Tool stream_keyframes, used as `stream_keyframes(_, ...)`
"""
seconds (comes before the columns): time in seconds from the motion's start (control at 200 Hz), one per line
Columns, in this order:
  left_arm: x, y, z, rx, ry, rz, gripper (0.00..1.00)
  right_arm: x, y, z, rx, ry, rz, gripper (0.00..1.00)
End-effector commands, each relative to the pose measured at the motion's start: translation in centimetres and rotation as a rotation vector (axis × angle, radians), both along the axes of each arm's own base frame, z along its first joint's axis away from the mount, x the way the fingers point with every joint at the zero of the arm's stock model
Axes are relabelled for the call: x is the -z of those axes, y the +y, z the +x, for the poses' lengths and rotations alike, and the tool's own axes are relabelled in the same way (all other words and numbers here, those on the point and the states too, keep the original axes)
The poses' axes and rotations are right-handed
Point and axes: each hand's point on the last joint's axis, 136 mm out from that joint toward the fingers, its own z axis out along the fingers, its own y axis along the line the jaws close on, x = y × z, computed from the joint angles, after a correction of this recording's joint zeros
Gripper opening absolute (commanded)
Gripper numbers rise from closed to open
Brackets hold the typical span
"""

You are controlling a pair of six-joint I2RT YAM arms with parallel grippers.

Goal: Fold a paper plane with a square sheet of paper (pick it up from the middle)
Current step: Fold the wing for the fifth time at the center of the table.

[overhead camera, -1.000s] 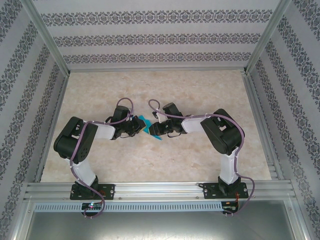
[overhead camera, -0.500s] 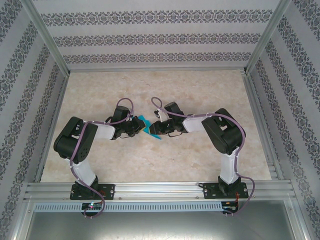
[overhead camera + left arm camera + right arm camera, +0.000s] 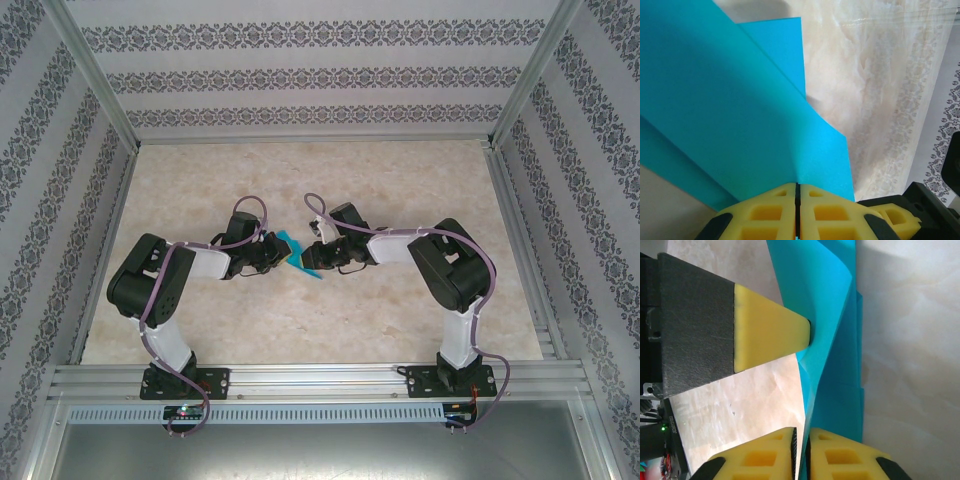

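On the left, the black-and-white left arm point(image 3: 165, 285) bends in toward the middle of the pale, marble-patterned table point(image 3: 400, 180). Its left gripper point(image 3: 796, 186) has its yellow foam pads, moulded with square hollows, pressed flat together on the near edge of the sheet of paper point(image 3: 730, 110). The paper is matte teal-blue and smooth. It lies in overlapping layers with straight creased edges and slanted corners fanning away from the pads.

From above, the sheet sits between the two claws near the table's centre, a small angular teal shape with a point toward the near side. I can't tell whether it touches the table.

To the right, the right gripper point(image 3: 801, 445) is closing on another edge of the same sheet between its own yellow pads, the paper rising curved and buckled from them. The right arm point(image 3: 445, 265) reaches in from that side.
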Motion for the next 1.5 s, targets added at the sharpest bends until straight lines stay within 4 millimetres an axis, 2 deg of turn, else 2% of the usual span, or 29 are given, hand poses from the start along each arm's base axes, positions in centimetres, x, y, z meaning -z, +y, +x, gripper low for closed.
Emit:
stream_keyframes(0.0,-0.1,0.2,-0.5,0.006,-0.008,0.023,0.11,0.4,-0.1,0.1,-0.008,0.012,-0.005,0.1)
stream_keyframes(0.1,0.3,0.7,-0.7,-0.016,-0.001,0.041,0.11,1.1,-0.2,-0.2,-0.015,0.027,-0.017,0.05)
stream_keyframes(0.25,0.6,1.2,-0.7,-0.038,0.009,0.054,0.11,2.3,-0.5,-0.6,-0.023,0.049,-0.041,0.05)
stream_keyframes(0.495,0.8,1.9,-1.0,-0.063,0.015,0.061,0.1,2.6,-0.4,-0.8,-0.036,0.055,-0.05,0.08)
stream_keyframes(0.769,-2.4,0.5,-0.6,-0.004,-0.093,0.008,0.12,2.6,-0.4,-0.6,-0.039,0.056,-0.061,0.09)
stream_keyframes(0.854,-2.5,0.0,-0.8,0.021,-0.103,0.008,0.12,2.7,-0.3,-0.6,-0.038,0.055,-0.067,0.08)
stream_keyframes(1.174,-1.0,-1.6,-1.9,0.06,-0.064,0.005,0.12,3.2,-0.5,-0.6,-0.029,0.068,-0.081,0.08)
stream_keyframes(1.494,1.4,-1.1,-2.1,0.037,0.015,0.048,0.11,2.8,-0.4,-0.7,-0.035,0.063,-0.08,0.11)
